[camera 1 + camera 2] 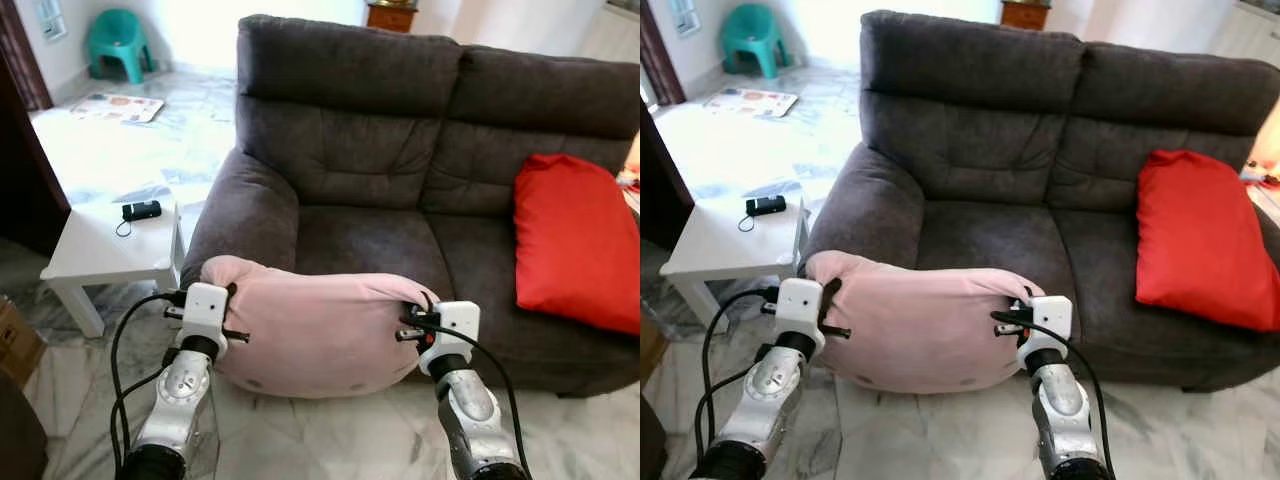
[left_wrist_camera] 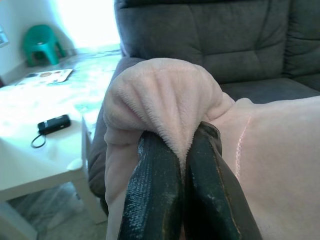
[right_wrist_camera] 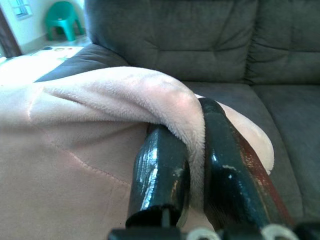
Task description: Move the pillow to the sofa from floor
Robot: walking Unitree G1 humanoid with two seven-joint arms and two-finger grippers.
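I hold a pale pink pillow (image 1: 310, 325) off the floor in front of the dark grey sofa (image 1: 400, 170), just before its left seat cushion. My left gripper (image 1: 232, 312) is shut on the pillow's left corner, and the left wrist view shows the fabric (image 2: 160, 105) pinched between the black fingers (image 2: 155, 195). At the pillow's right corner my right gripper (image 1: 408, 322) is shut on it too, with plush fabric (image 3: 125, 100) folded between its fingers (image 3: 160, 175).
A red cushion (image 1: 575, 240) leans on the sofa's right seat. A white side table (image 1: 105, 245) with a small black device (image 1: 141, 210) stands left of the sofa arm. A green plastic chair (image 1: 118, 42) and a mat (image 1: 115, 106) lie farther back on the tiled floor.
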